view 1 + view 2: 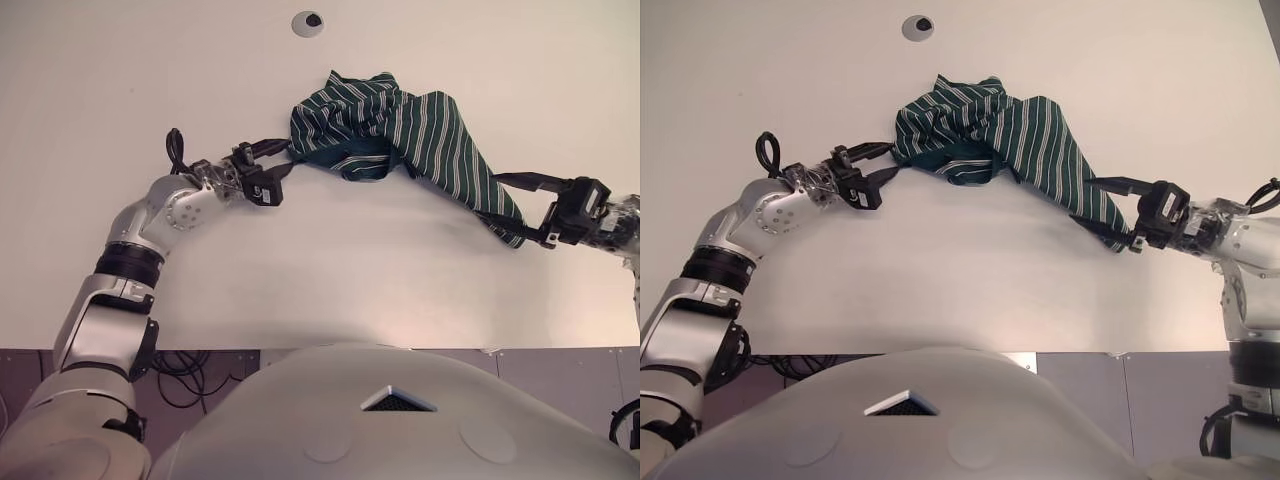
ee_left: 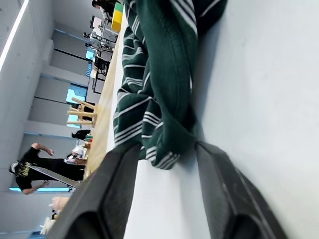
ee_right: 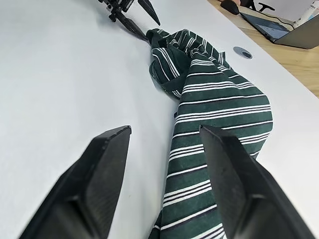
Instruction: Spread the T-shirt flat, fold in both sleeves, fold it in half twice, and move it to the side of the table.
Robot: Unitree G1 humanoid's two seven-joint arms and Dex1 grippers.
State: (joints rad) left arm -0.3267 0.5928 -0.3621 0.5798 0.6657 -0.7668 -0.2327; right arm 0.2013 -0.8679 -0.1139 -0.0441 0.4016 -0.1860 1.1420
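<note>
A dark green T-shirt (image 1: 400, 125) with white stripes lies crumpled in a heap on the white table (image 1: 320, 270), its right part trailing toward the near right. My left gripper (image 1: 290, 156) is at the heap's left edge, open, with a bunched fold of the T-shirt (image 2: 154, 99) lying between its two fingers (image 2: 219, 189). My right gripper (image 1: 492, 195) is at the trailing right corner, part open. The striped T-shirt (image 3: 219, 109) runs between and under its fingers (image 3: 104, 169). Across the heap, the left gripper (image 3: 129, 12) appears in the right wrist view.
A round cable port (image 1: 308, 23) sits in the table behind the shirt. The table's front edge (image 1: 200, 347) runs close to me, with cables (image 1: 185, 375) hanging below it. A laptop (image 3: 274, 30) stands on a wooden desk beyond the table.
</note>
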